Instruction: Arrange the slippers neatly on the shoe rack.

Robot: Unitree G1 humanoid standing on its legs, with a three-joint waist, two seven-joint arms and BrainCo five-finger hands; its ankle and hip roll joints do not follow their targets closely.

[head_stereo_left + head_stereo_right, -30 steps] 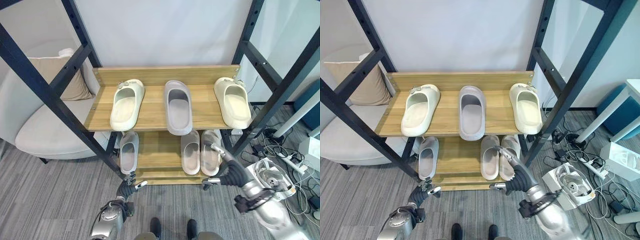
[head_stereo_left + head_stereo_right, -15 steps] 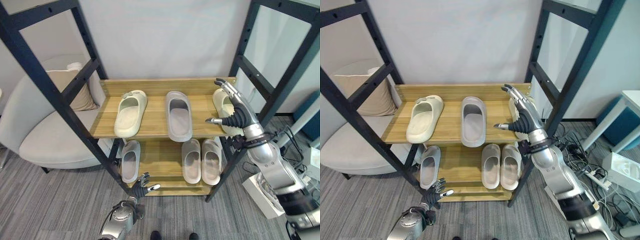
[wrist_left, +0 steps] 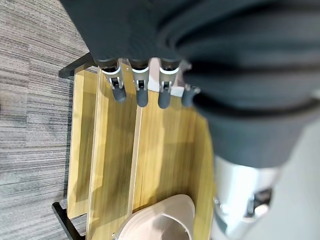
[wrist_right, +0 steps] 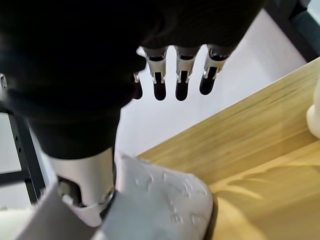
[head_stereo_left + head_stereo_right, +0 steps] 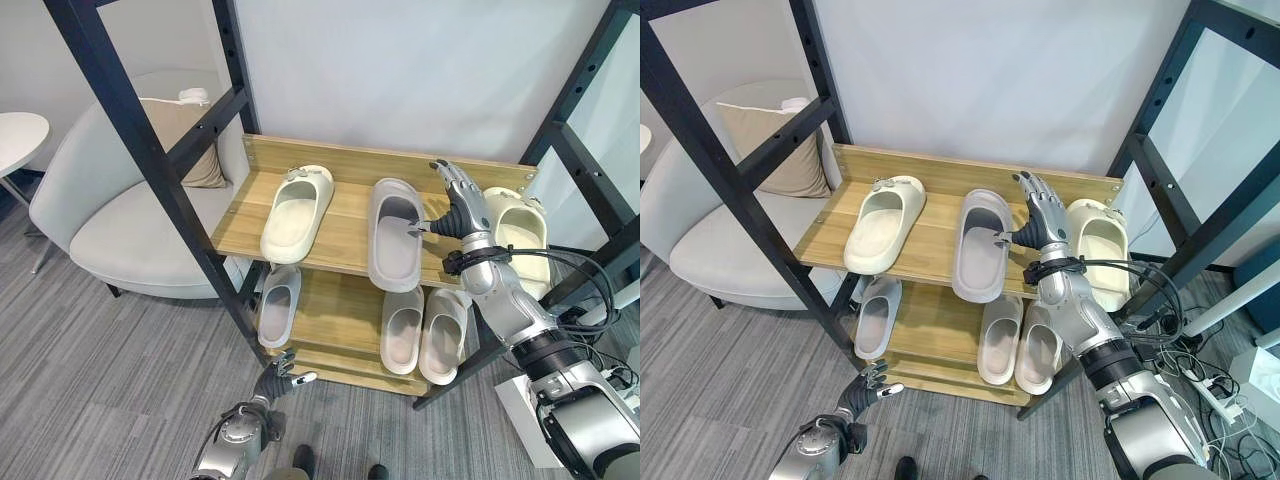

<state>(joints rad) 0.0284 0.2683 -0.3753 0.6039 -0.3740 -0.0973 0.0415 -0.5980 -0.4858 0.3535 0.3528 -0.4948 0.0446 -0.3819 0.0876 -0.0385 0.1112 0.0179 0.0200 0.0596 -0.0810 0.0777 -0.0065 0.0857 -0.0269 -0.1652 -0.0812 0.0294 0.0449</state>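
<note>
The wooden shoe rack (image 5: 340,235) carries three slippers on its top shelf: a cream slipper (image 5: 296,212) on the left, a grey slipper (image 5: 397,235) in the middle and a second cream slipper (image 5: 520,232) on the right. My right hand (image 5: 455,205) hovers open between the grey slipper and the right cream one, its thumb at the grey slipper's right edge (image 4: 160,200). On the lower shelf lie a single grey slipper (image 5: 278,305) and a pale pair (image 5: 403,328). Low in front of the rack's base, my left hand (image 5: 275,380) hangs open and holds nothing.
A black metal frame (image 5: 170,180) stands around the rack, with slanted bars crossing in front on both sides. A pale armchair (image 5: 120,220) with a beige cushion sits to the left. Grey carpet (image 5: 110,380) lies in front.
The camera has shifted. My right hand rose from the lower shelf to the top shelf, then moved left from the right cream slipper to the grey one. The left hand stays low.
</note>
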